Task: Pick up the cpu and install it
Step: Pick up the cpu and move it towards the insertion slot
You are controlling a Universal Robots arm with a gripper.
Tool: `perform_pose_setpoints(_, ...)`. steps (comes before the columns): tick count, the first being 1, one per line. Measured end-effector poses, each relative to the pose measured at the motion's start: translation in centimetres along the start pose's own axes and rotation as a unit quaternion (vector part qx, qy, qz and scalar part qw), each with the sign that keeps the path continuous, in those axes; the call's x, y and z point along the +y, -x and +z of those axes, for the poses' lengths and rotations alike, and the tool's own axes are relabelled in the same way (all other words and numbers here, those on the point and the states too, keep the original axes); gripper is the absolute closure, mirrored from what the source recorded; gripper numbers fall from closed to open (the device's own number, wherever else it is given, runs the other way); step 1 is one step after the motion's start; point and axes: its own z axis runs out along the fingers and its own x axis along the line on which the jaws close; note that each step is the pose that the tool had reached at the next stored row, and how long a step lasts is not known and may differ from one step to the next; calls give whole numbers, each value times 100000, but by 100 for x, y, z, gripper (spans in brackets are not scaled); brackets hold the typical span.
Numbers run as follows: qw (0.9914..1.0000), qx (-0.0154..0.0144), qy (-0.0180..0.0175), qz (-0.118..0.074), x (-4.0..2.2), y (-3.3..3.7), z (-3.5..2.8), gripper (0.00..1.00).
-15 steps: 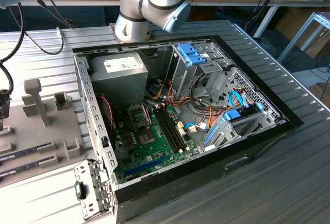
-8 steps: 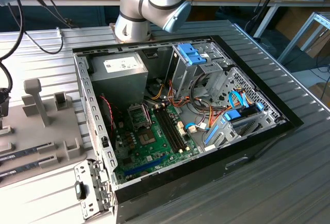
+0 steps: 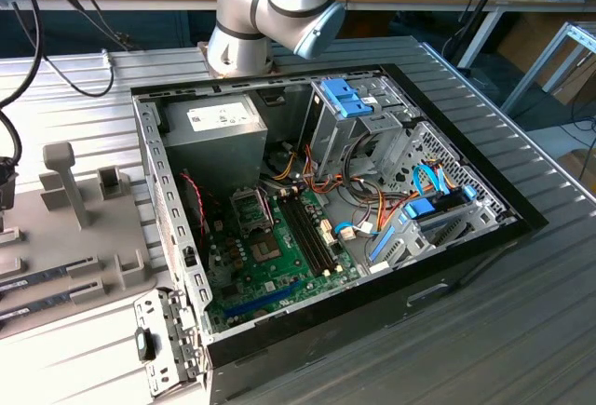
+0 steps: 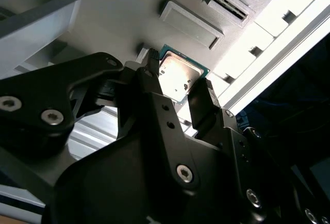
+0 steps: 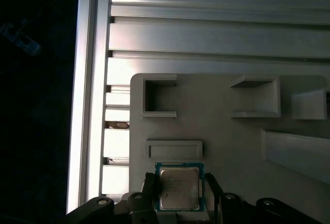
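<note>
Two fingers [image 4: 153,80] of the gripper [image 4: 179,73] pinch the cpu [image 4: 178,75] by opposite edges, leaving its metal top untouched, over the grey tray [image 5: 232,147].

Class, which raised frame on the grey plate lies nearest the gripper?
The long narrow frame beside the silver, green-rimmed square cpu; both squarer frames lie farther off.
</note>
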Motion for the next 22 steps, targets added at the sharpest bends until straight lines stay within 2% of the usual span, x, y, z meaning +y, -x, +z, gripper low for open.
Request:
perform_pose_setpoints(7, 100000, 4, 19, 0, 1, 0, -13, 53)
perform_pose_setpoints(16, 100000, -3, 312, 7, 2, 1, -41, 53)
perform_pose_setpoints(22, 99999, -4, 380, 8, 3, 1, -54, 53)
